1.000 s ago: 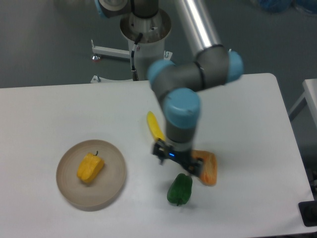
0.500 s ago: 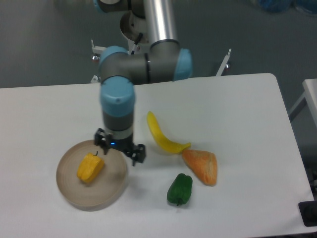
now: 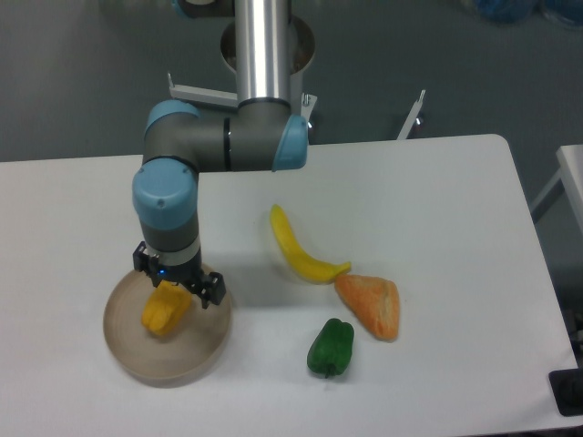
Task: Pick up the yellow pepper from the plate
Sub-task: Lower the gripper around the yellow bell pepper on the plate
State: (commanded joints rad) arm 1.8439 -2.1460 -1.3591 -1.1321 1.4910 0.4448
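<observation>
Yellow pepper (image 3: 164,310) lies lower left on the plate (image 3: 196,358), gripper (image 3: 176,281) directly over its top. Jaw opening: wide open, nothing visibly held. Looks light, rigid, glossy; grip across the blocky mid-body.

Soft, even overhead light on the white bench (image 3: 437,191), faint shadows beside the banana (image 3: 301,246), slight overall blur

The white worktop (image 3: 437,182) carries four things directly. A round tan plate (image 3: 196,350) sits toward 8 o'clock. A curved banana (image 3: 296,248) lies near the centre. At the banana's 4 o'clock tip, just beside it, lies an orange wedge (image 3: 372,305). A green pepper (image 3: 331,347) lies near the wedge, at its 8 o'clock.
</observation>
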